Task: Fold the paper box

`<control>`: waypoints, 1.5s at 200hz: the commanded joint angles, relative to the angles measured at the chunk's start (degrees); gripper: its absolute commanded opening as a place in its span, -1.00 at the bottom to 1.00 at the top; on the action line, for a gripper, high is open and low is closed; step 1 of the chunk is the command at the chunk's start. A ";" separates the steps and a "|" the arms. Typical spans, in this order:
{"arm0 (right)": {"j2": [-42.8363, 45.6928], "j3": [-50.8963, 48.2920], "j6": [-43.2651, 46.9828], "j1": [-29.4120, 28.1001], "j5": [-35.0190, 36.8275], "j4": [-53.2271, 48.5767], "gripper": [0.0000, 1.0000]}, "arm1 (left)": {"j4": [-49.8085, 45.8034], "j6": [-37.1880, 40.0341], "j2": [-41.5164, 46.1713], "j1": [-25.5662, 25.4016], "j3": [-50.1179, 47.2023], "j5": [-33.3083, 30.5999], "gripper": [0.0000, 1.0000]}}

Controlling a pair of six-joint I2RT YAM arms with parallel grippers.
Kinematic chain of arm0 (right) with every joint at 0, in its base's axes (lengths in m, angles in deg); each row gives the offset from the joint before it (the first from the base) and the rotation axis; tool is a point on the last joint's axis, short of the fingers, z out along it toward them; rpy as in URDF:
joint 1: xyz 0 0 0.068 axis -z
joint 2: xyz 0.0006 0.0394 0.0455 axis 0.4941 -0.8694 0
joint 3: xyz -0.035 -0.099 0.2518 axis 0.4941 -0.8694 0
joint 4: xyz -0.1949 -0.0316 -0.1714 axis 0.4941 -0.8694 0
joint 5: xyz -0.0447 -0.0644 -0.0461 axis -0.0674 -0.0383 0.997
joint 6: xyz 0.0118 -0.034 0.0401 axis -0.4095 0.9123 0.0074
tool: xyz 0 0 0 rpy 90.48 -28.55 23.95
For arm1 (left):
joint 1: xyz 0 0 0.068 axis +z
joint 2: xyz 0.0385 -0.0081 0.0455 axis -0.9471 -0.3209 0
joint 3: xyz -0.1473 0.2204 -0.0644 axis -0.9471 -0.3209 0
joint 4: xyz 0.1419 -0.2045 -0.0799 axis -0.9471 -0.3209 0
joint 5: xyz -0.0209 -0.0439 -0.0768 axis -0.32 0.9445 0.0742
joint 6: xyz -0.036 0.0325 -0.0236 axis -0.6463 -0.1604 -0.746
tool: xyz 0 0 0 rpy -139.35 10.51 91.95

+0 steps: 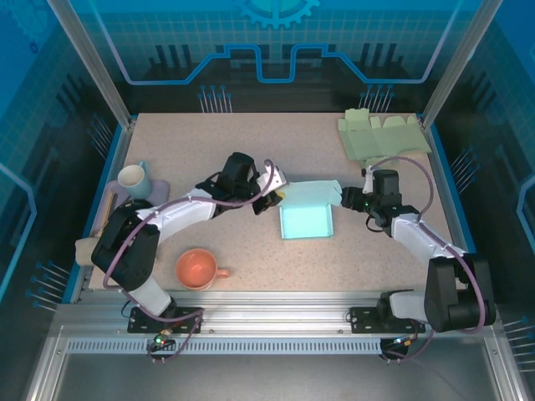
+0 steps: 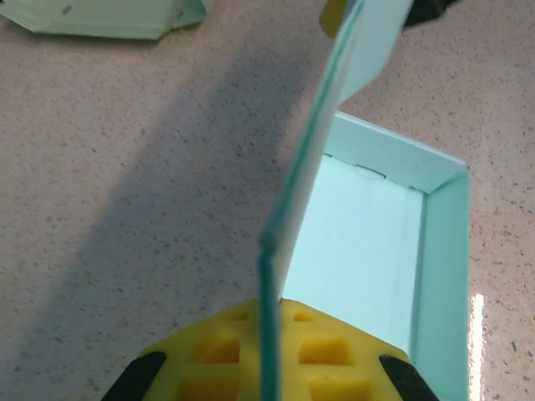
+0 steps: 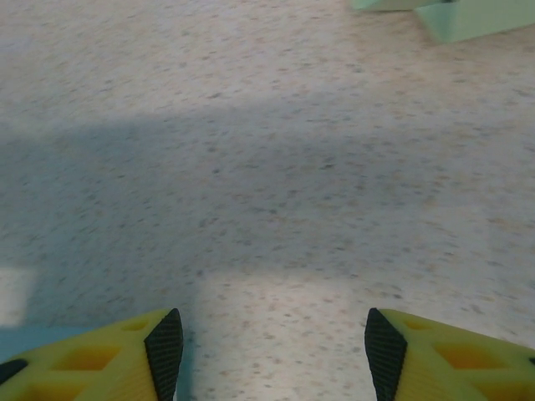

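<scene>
The teal paper box point(image 1: 306, 221) lies open in the middle of the table, with its lid flap point(image 1: 313, 192) raised along the far side. My left gripper point(image 1: 277, 198) is at the flap's left end and shut on its thin edge. In the left wrist view the flap point(image 2: 334, 125) stands on edge between the yellow fingers of the left gripper point(image 2: 269, 313), and the box tray point(image 2: 368, 251) lies to the right. My right gripper point(image 1: 347, 199) hovers at the flap's right end. The right gripper point(image 3: 273, 342) is open over bare tabletop.
A stack of flat pale green box blanks point(image 1: 383, 134) lies at the back right corner. A white mug point(image 1: 134, 177) stands at the left on a purple mat, and an orange cup point(image 1: 197, 268) sits near the front left edge.
</scene>
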 commanded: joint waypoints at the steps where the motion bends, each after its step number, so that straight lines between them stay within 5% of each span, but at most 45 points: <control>1: -0.10 1.95 4.09 -2.72 -7.92 3.53 0.26 | -10.13 6.05 -1.26 1.43 6.60 8.45 -1.00; 89: 4.04 3.03 16.92 -5.83 -25.39 2.96 0.28 | -18.82 9.14 -2.79 3.21 12.29 11.19 -1.00; 127: 6.60 2.60 21.16 -4.88 -26.43 2.55 0.30 | -19.77 9.21 -2.84 3.39 12.84 11.17 -1.00; 182: 6.34 0.13 20.39 5.37 -23.77 8.29 0.31 | -20.28 9.60 -1.74 3.40 12.25 10.85 -1.00; 300: 2.23 -2.23 26.16 5.86 -30.75 9.14 0.35 | -14.06 7.20 1.56 5.85 7.43 4.06 -1.00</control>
